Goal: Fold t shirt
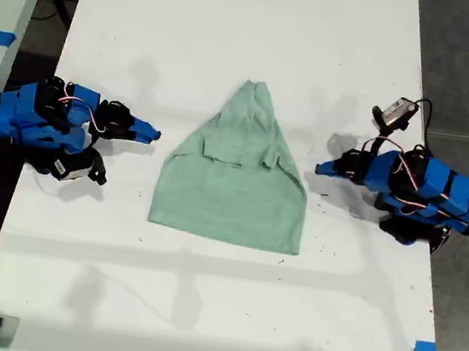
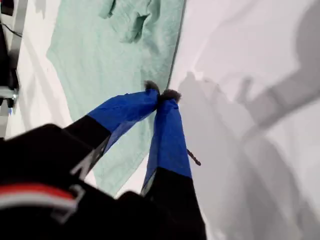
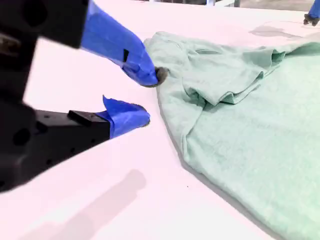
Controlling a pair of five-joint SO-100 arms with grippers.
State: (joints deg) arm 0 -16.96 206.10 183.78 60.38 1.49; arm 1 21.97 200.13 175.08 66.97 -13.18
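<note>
**T shirt flat between two resting arms, one claw pinched, one agape**

The white table (image 1: 238, 20) carries everything. The pale mint-green t shirt (image 1: 231, 188) lies flat on it. Its straight hem is toward the exterior view's bottom. Both upper sides are folded in over the body, so the cloth narrows to a blunt point toward the exterior view's top. Creased flaps lie where those folds meet the broad lower part.

The blue arms lie low on the table, one on each side of the t shirt, both aimed at it.

On the exterior view's right of the t shirt is my first gripper (image 1: 322, 168). Its wrist view shows the blue-taped jaws pressed tip to tip with nothing between them (image 2: 161, 95). It sits near the cloth's slanting side edge, with a sliver of bare table between.

On the exterior view's left of the t shirt is my second gripper (image 1: 153, 135). Its jaws stand apart and hold nothing (image 3: 150, 97). It is just beside the cloth's other side edge and not gripping it.

A small strip of blue tape (image 1: 424, 348) is stuck to the table, well apart from the t shirt's hem, toward the exterior view's bottom right.
</note>
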